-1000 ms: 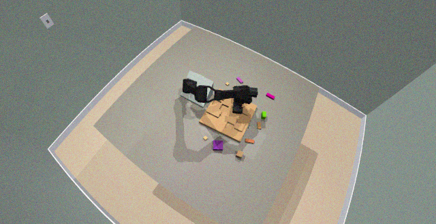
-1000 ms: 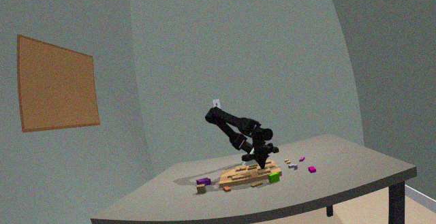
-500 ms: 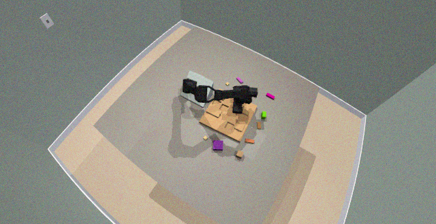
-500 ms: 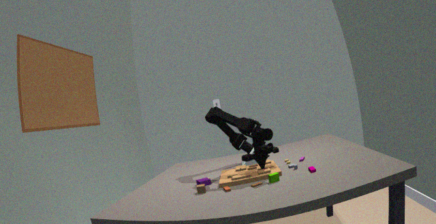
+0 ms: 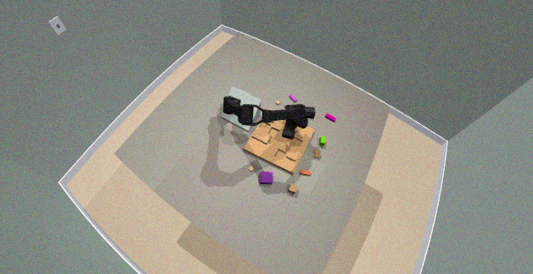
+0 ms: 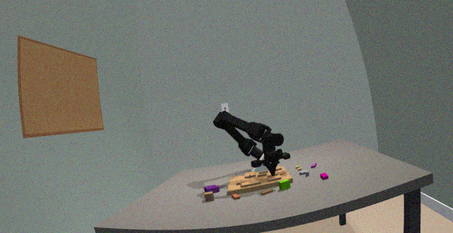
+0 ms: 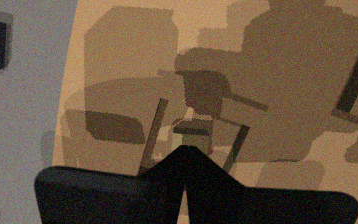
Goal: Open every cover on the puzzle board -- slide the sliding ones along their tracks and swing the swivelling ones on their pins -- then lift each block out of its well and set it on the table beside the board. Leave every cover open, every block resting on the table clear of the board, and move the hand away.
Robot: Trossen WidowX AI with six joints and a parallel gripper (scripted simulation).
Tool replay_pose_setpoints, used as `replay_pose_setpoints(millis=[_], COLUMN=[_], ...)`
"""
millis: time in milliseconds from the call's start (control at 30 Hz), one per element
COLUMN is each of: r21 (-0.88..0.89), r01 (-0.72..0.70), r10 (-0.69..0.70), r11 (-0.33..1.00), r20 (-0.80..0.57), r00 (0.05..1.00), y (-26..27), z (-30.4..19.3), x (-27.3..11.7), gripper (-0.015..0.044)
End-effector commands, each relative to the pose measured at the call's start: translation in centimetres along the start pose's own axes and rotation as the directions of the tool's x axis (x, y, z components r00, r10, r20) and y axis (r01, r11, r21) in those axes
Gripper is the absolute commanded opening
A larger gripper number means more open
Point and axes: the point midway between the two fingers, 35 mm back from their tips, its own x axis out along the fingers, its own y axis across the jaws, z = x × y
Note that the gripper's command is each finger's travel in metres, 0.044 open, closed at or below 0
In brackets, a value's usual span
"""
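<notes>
The tan puzzle board [image 5: 284, 163] [image 6: 248, 190] [image 7: 95, 20] lies in the middle of the grey table [image 5: 187, 141] [image 6: 354, 183]. Its raised covers [image 5: 261, 137] and dark tracks [image 7: 152, 132] show on top. My gripper [image 5: 288, 134] [image 6: 273, 173] [image 7: 187, 152] is shut with nothing between the fingers. Its tips point down onto the board's far right part. Just ahead of the tips, a small tan piece [image 7: 193, 133] sits between two dark rails. Arm shadow covers much of the board in the wrist view, so I cannot tell which wells hold blocks.
Loose blocks lie around the board: purple [image 5: 266, 177] [image 6: 211, 188], green [image 5: 322, 141] [image 6: 284, 184], magenta [image 5: 330, 117] [image 6: 324, 175], violet [image 5: 292, 97] [image 6: 313, 165], orange [image 5: 305, 172] [image 6: 236, 196], tan [image 5: 293, 188] [image 6: 209, 196] and brown [image 5: 316, 152] [image 6: 267, 191]. The arm's base [image 5: 231, 105] stands behind the board.
</notes>
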Motion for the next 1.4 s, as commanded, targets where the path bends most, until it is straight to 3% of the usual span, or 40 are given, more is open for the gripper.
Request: replay_pose_setpoints(millis=[0, 133, 267, 300, 333, 467, 1367], r21=[0.263, 0.592, 0.842, 0.462, 0.473, 0.558, 0.962], r01=[-0.001, -0.001, 0.001, 0.002, 0.001, 0.0, 0.001], r10=[0.002, 0.002, 0.002, -0.002, -0.002, -0.001, 0.005], r11=[0.965, 0.806, 0.539, 0.887, 0.881, 0.83, 0.273], r20=[-0.001, -0.001, -0.002, 0.0, 0.0, 0.0, -0.003], r00=[1.0, 1.0, 1.0, 1.0, 1.0, 1.0, 1.0], y=[0.0, 0.0, -0.1, 0.0, 0.0, 0.0, -0.1], z=[0.0, 0.1, 0.1, 0.1, 0.1, 0.1, 0.2], x=[-0.3, -0.6, -0.9, -0.4, -0.5, -1.1, -5.5], gripper=[0.0, 0.0, 0.0, 0.0026, 0.0053, 0.0144, 0.0144])
